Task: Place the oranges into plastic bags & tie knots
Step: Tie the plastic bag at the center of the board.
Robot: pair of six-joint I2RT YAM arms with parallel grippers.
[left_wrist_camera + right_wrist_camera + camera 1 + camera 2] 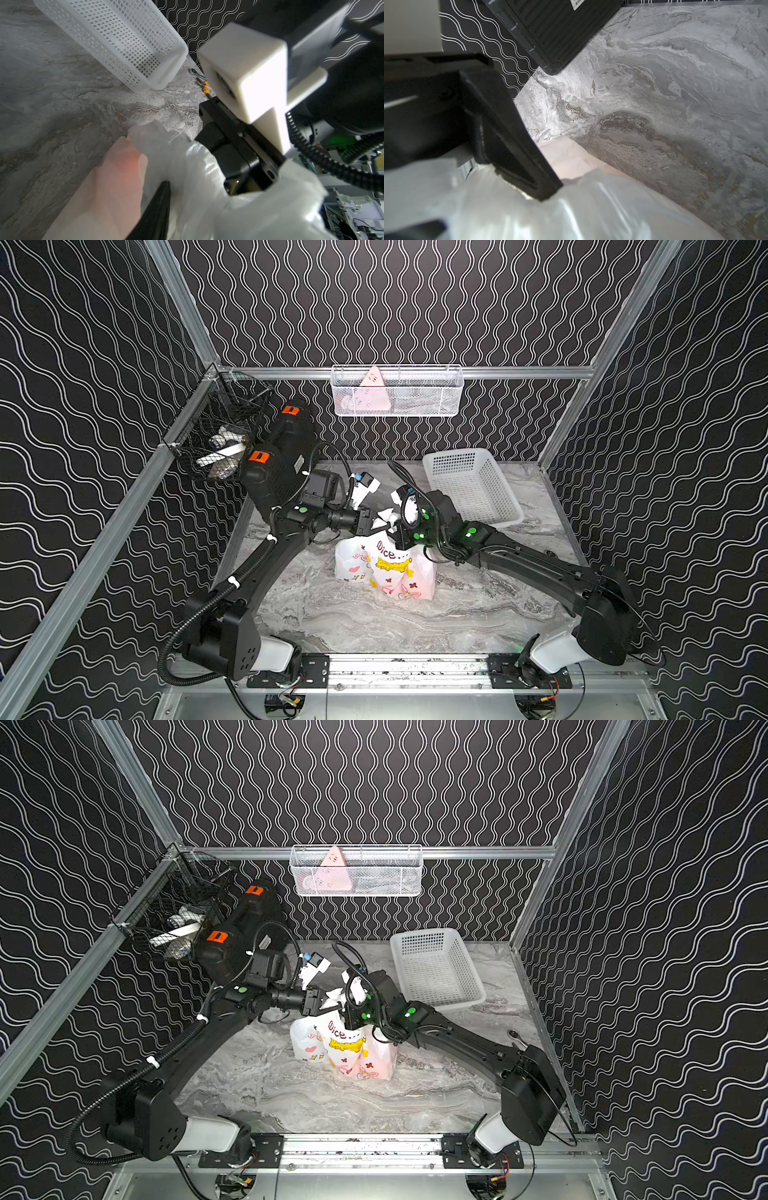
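Observation:
The white printed plastic bag point(384, 568) point(340, 1048) stands mid-table. Its white handle strips point(384, 519) rise bunched between my two grippers, and I cannot make out a knot in them. My left gripper point(373, 523) reaches in from the left. One black finger point(158, 207) presses against the plastic, and the plastic hides the other finger. My right gripper point(395, 527) meets it from the right, its jaws buried in the handle plastic point(571, 207). The oranges are hidden inside the bag; only a faint orange tint point(124, 166) shows through its wall.
A white perforated basket point(471, 485) lies behind the right arm. A white wire basket point(397, 391) hangs on the back wall and a black mesh basket point(220, 435) on the left rail. Small hand tools point(199, 79) lie near the right wall.

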